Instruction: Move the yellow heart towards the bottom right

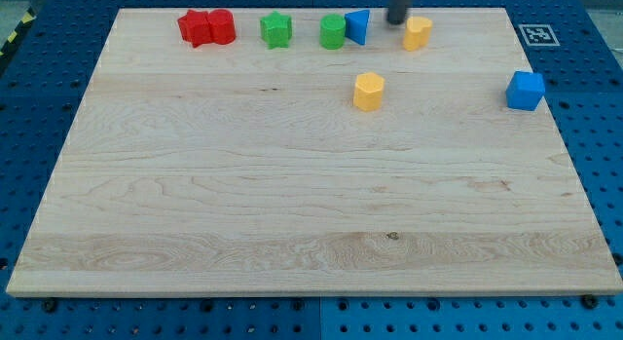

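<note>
On the wooden bench [292, 204], the yellow heart [418, 33] sits near the view's top edge, with my tip [395, 21] just beside it on the view's left; this tool is a plain rod with no jaws. Left of the heart stand a blue triangle [358, 26] and a green cylinder [333, 32]; below it, a yellow hexagon [369, 91].
</note>
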{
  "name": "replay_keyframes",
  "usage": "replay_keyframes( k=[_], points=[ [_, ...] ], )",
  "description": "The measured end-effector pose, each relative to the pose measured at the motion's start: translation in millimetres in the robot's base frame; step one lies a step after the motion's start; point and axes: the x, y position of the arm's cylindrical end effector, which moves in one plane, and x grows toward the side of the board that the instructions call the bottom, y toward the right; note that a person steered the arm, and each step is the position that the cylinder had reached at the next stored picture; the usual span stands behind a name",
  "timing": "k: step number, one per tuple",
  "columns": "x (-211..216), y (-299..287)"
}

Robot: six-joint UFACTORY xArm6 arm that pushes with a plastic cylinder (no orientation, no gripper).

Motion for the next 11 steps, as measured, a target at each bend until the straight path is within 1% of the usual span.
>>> replay_keyframes(
  k=[1,2,4,7,9,11],
  points=[
    [-2,6],
    [-2,40],
    [2,43],
    [43,74],
    [49,77],
    [68,77]
  ],
)
